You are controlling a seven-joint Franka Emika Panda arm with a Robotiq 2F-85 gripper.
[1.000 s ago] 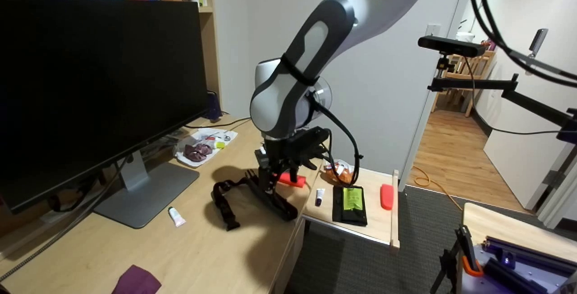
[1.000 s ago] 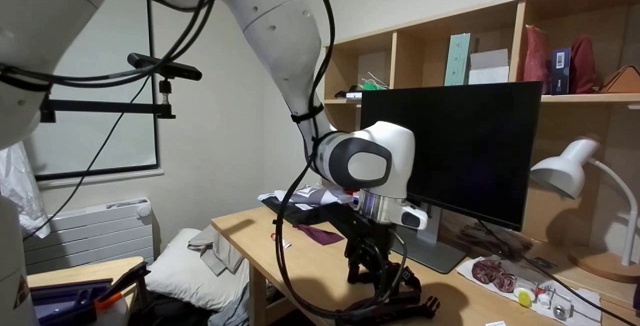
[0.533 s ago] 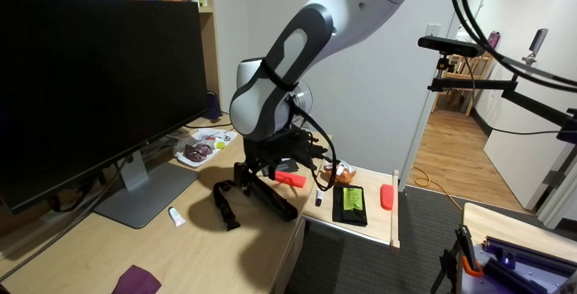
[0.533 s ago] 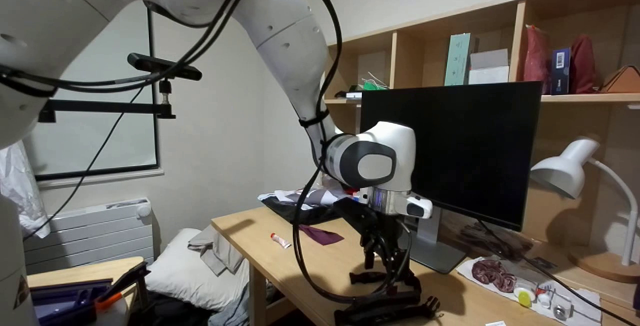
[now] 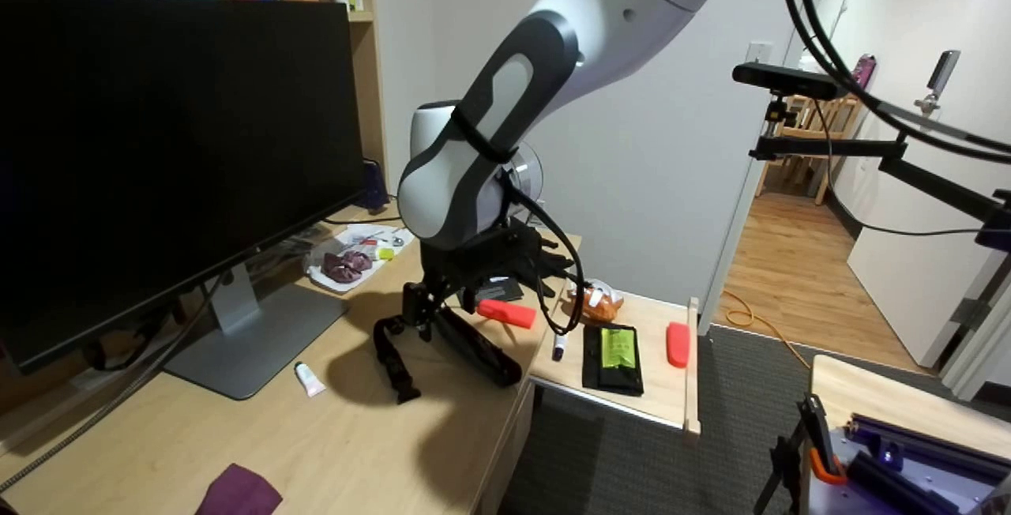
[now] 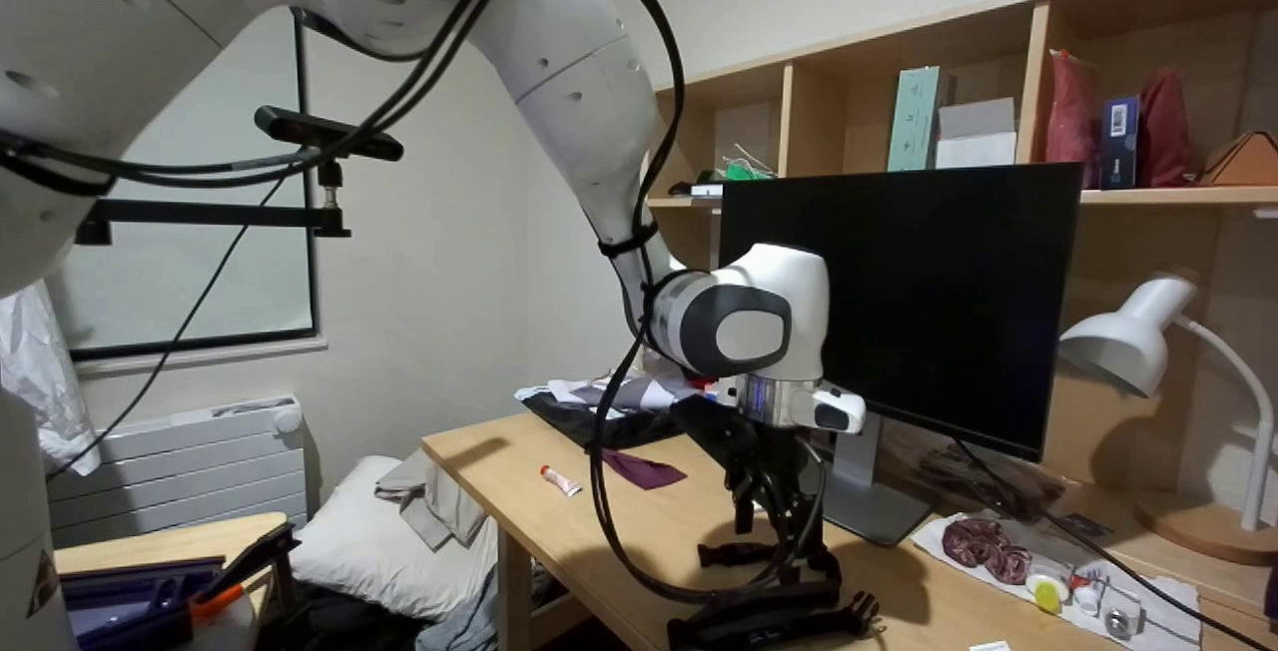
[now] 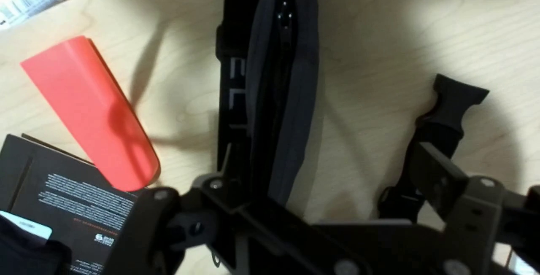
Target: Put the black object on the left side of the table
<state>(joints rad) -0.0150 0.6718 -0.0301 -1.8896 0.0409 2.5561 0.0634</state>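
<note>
The black object is a long black zip pouch [image 7: 282, 98] with a strap; it lies flat on the wooden table, also in both exterior views [image 5: 482, 351] [image 6: 769, 623]. Its strap with a buckle [image 7: 451, 102] lies apart at right in the wrist view and shows in an exterior view [image 5: 395, 369]. My gripper [image 7: 333, 167] is open, its jaws wide apart with part of the pouch and bare table in view between them. It hangs above the table over the pouch's end and strap [image 5: 444, 313] [image 6: 784, 531]. One finger overlaps the pouch in the wrist view; contact cannot be told.
A red case [image 7: 93, 114] and a dark box [image 7: 76, 199] lie beside the pouch. The monitor [image 5: 182, 144] stands close to the arm. A white tube [image 5: 310, 380], a purple cloth [image 5: 239, 491] and a tray of small items [image 5: 328, 282] are on the table.
My arm and gripper have shifted sideways toward the monitor, mostly in the first half second and only slightly since. The pouch lies where it was.
</note>
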